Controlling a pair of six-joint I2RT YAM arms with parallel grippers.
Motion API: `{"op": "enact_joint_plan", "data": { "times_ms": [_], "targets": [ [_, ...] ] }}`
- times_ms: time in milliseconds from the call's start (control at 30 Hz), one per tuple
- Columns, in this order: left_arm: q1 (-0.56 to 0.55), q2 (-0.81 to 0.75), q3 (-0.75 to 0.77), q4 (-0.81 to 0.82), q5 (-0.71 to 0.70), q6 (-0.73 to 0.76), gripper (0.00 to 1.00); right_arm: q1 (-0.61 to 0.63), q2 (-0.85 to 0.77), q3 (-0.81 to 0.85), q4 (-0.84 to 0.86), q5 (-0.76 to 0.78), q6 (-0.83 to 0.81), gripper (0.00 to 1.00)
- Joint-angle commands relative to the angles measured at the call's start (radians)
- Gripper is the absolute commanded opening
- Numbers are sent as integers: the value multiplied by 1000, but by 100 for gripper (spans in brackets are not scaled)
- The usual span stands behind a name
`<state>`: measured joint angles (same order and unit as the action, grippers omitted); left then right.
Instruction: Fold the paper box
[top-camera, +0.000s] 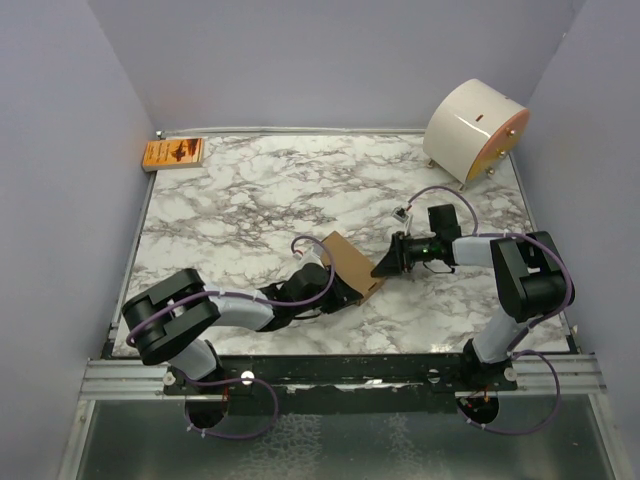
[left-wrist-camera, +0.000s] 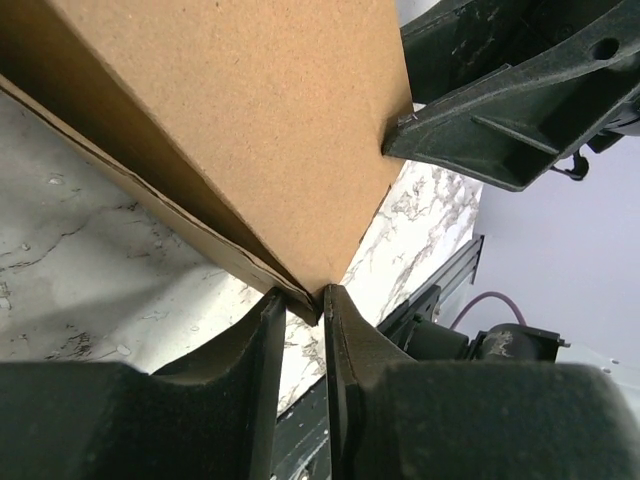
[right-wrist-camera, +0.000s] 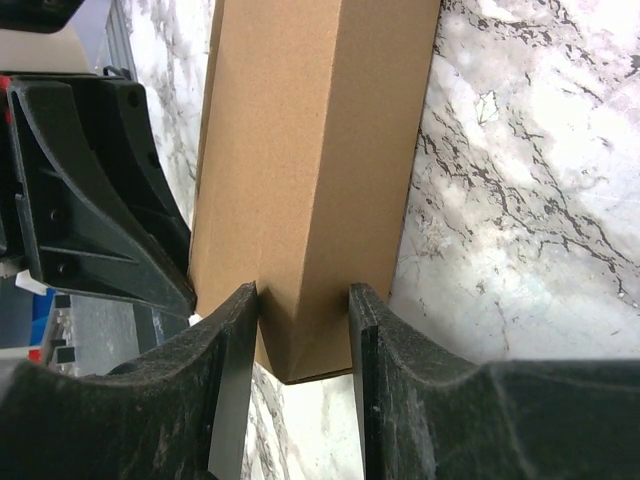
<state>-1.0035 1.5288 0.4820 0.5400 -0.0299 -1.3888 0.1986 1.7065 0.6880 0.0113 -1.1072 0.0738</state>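
Left end effector (left-wrist-camera: 303, 300) nearly closed, pinching a corner of the paper box (top-camera: 352, 265); right end effector (right-wrist-camera: 303, 310) clamps the right corner of the same end, mid-tabletop (top-camera: 260, 190). Step: likely squaring it up; next probably needs 1 grip freed to tuck flaps.

top: high, rear, looking down | wrists: close-up, both share paper box (left-wrist-camera: 250, 120)

A white cylinder (top-camera: 470, 128) stands well beyond the right pincer (top-camera: 385, 268), off to its right. An orange packet (top-camera: 173, 153) lies far beyond the left pincer (top-camera: 348, 293), at the marble table's (top-camera: 250, 190) corner.
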Motion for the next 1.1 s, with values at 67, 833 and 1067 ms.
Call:
{"op": "enact_joint_plan", "data": {
  "times_ms": [67, 833, 1067],
  "targets": [
    [2, -18, 7, -23, -65, 20, 14, 45, 10, -6, -50, -10, 1, 38],
    [455, -558, -226, -240, 75, 353, 97, 44, -21, 155, -149, -98, -112, 80],
    [531, -383, -154, -135, 168, 354, 92, 55, 177, 370, -206, -86, -91, 78]
  ]
}}
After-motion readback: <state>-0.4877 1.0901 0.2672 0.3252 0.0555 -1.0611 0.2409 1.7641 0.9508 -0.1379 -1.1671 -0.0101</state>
